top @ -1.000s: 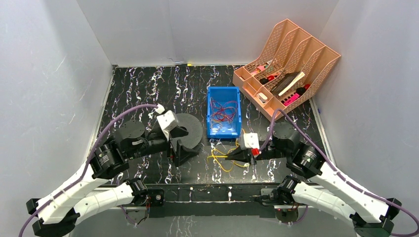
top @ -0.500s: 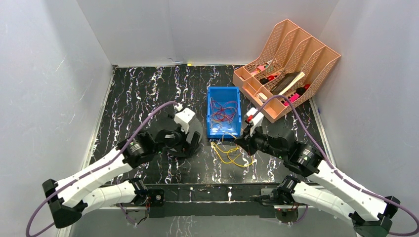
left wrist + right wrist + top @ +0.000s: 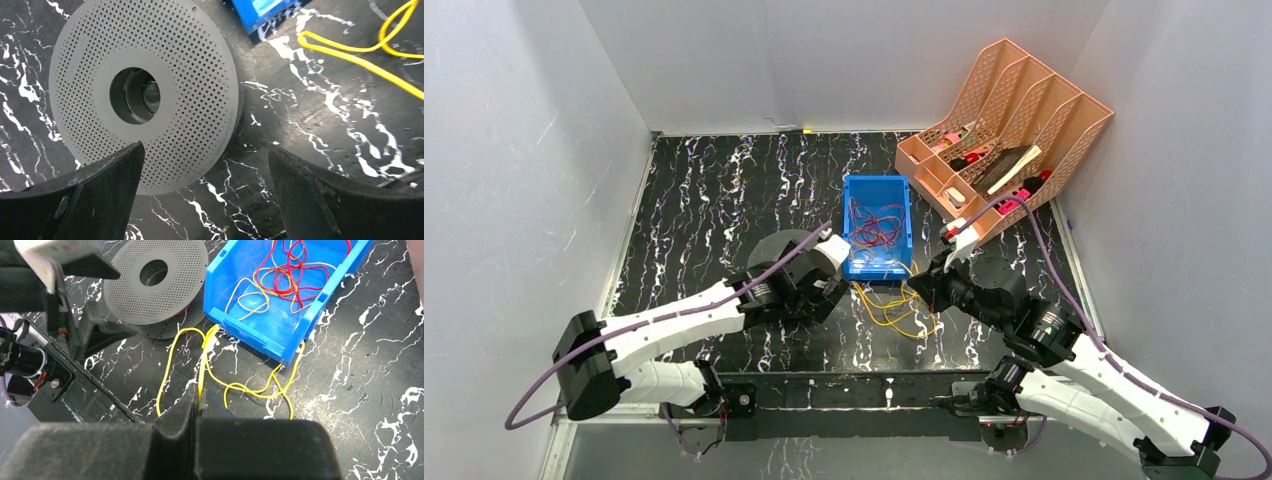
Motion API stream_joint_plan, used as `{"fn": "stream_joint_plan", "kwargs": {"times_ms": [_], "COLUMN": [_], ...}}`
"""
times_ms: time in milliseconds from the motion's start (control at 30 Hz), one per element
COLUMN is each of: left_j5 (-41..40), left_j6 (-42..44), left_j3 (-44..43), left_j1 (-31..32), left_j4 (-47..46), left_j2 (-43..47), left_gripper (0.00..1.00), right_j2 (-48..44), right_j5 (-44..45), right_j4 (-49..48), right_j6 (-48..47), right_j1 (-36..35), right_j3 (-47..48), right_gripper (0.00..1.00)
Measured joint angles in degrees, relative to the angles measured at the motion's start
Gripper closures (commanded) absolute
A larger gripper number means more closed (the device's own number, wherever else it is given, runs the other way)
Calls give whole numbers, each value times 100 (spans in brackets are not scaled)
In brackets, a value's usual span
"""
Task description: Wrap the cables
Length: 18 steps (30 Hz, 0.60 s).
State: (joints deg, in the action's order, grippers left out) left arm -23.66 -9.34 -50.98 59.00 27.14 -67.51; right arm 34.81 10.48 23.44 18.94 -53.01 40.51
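The right hand (image 3: 197,399) is pinched together on a yellow cable (image 3: 202,365) that loops over the black counter (image 3: 360,390) just beside the blue bin (image 3: 250,333) holding red cables (image 3: 290,275). The left hand (image 3: 206,150) hangs with fingers apart beside the grey perforated spool (image 3: 195,75)

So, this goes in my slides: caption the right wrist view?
Right end effector pinches a yellow cable near the blue bin and perforated grey spool.

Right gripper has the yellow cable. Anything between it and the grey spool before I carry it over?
Nothing lies on the table between the yellow cable and the grey spool. The left gripper hangs open over the spool's edge, though, and the blue bin sits close beside the path.
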Motion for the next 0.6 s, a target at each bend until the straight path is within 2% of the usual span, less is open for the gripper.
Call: {"fn": "stream_joint_plan", "kwargs": {"times_ms": [333, 600], "left_j5": [-1353, -2310], "left_j6": [-122, -404], "left_j3": [-146, -343], "left_j1": [463, 527], "left_j4": [168, 164], "left_j2": [-1357, -2444], "left_gripper": [7, 11], "right_j2": [-337, -706], "right_j5": [295, 538], "right_j4": [-94, 57], "right_j6": [278, 387], "right_j1": [0, 0], "right_j3": [-175, -175], "right_gripper": [100, 100]}}
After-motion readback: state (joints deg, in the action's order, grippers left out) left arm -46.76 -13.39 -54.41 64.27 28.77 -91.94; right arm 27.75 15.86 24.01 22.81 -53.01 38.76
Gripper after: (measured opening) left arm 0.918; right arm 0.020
